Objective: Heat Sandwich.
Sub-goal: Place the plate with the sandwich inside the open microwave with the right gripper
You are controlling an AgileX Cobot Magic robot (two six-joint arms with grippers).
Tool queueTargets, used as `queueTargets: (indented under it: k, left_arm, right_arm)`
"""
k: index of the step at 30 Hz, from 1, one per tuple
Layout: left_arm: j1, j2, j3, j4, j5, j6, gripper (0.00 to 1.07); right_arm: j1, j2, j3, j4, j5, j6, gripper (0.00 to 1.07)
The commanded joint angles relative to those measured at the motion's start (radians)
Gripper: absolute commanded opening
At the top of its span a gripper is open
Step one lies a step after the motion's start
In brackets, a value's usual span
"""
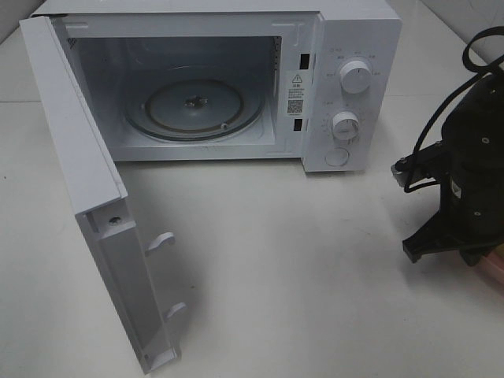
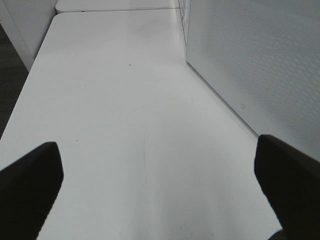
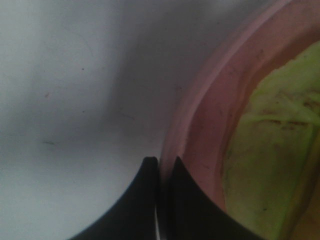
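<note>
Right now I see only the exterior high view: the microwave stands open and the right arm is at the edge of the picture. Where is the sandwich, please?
Observer: The sandwich lies on a pink plate; the right wrist view shows both close up.
Operator: Is the right gripper holding that plate?
Observer: The right gripper is shut, with its tips at the plate's rim. I cannot tell whether the rim is pinched.
Operator: And the left gripper? I do not see it.
Observer: The left gripper is open and empty, above the white table, beside the microwave door.
</note>
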Motion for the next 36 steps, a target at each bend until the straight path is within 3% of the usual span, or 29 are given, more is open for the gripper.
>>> queueTargets:
  k: [1,9,16,27,36]
  left_arm:
    - [0.0,-0.008,0.002,-0.006,-0.001,-0.001,1.02]
    - [0.0,-0.008,0.002,-0.006,-0.001,-0.001,1.02]
    - [0.0,-0.008,0.002,-0.006,-0.001,-0.001,1.02]
    - [0.0,-0.008,0.002,-0.006,-0.001,-0.001,1.02]
    - [0.0,-0.008,0.002,-0.006,-0.001,-0.001,1.02]
  right_arm:
    - [0.027,-0.055,-0.003,-0.052,0.082,0.019,0.0]
    - [0.081,-0.1,-0.003,-0.042,0.144,0.003,0.0]
    - [0.18,-0.153,0.004,-0.035,0.22,-0.013,0.0]
    - [0.322,-0.284,0.114,0.026,0.236,-0.017,0.0]
    - [0.44,-0.371,0.143,0.065,0.272,-0.02,0.0]
